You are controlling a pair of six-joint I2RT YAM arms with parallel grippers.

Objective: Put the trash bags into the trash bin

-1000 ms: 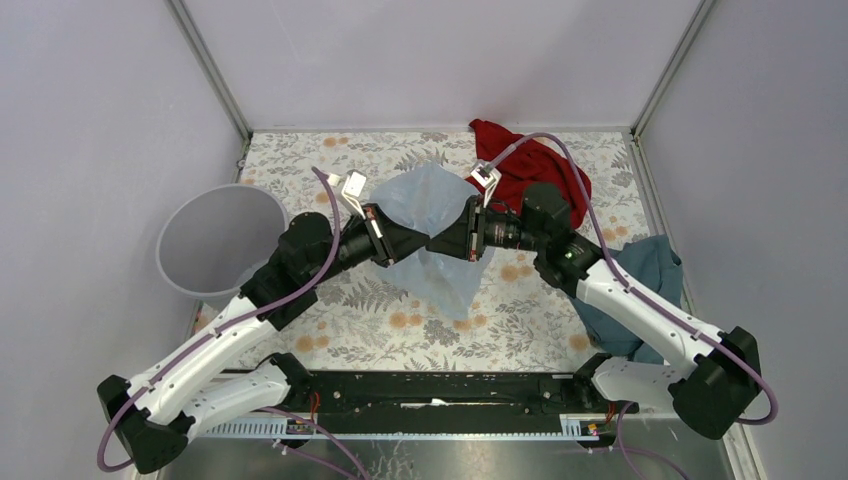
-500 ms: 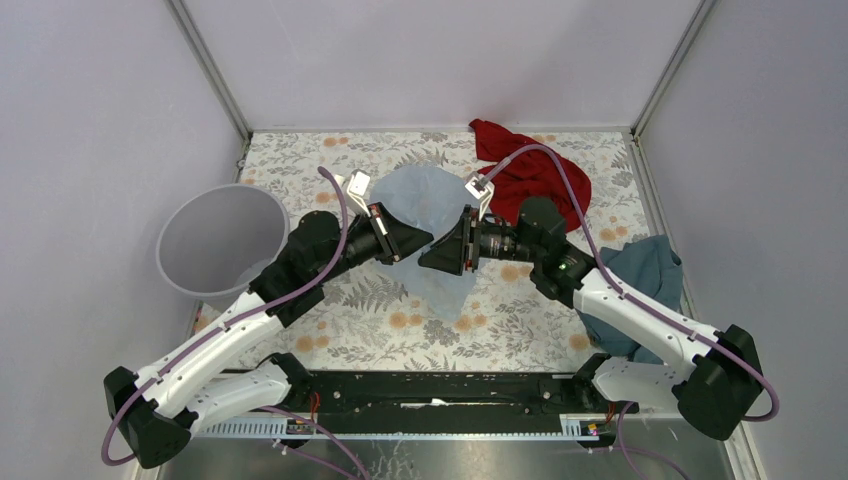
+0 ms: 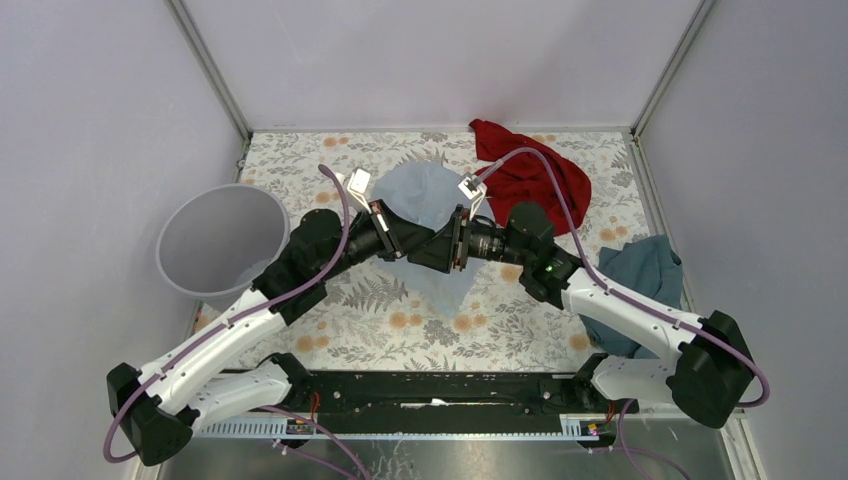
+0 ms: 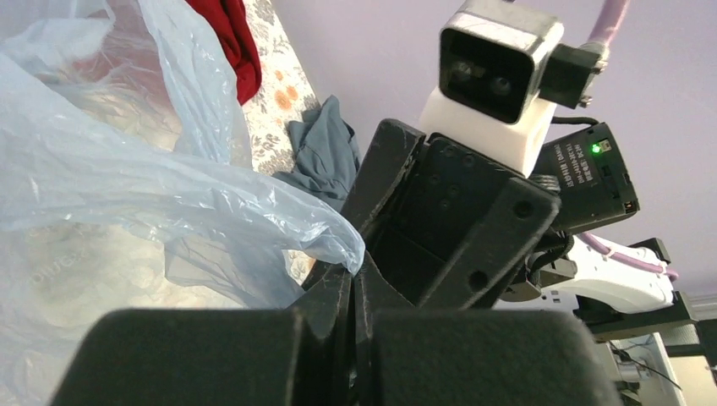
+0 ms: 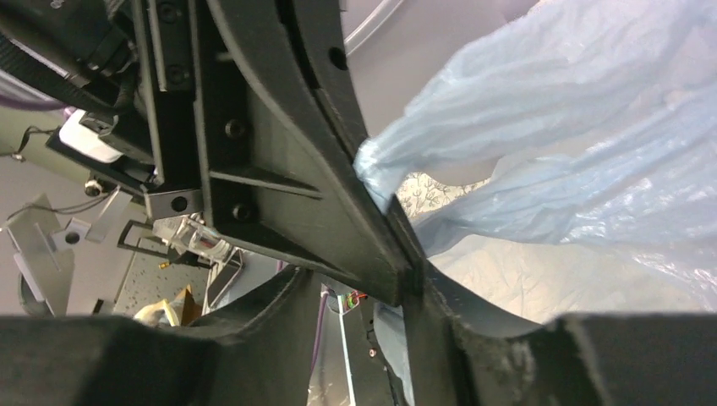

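The pale-blue translucent trash bag [image 3: 425,195] hangs between my two grippers above the middle of the flowered table. My left gripper [image 3: 418,243] is shut on a bunched edge of the bag; in the left wrist view the gripper [image 4: 355,283] pinches the plastic [image 4: 127,186] at its tips. My right gripper [image 3: 438,252] faces it tip to tip and is open. In the right wrist view its jaws [image 5: 359,296] straddle the left gripper's fingers [image 5: 287,169] and the pinched bag [image 5: 550,127]. The light-grey round trash bin [image 3: 220,240] stands at the left table edge.
A red cloth [image 3: 530,165] lies at the back right, close behind the right wrist. A dark teal cloth [image 3: 640,275] lies at the right edge beside the right arm. Grey walls and metal posts enclose the table.
The right gripper has opened and moved left until its jaws straddle the left gripper's tips. The left gripper keeps its hold on the bag and has shifted slightly right.
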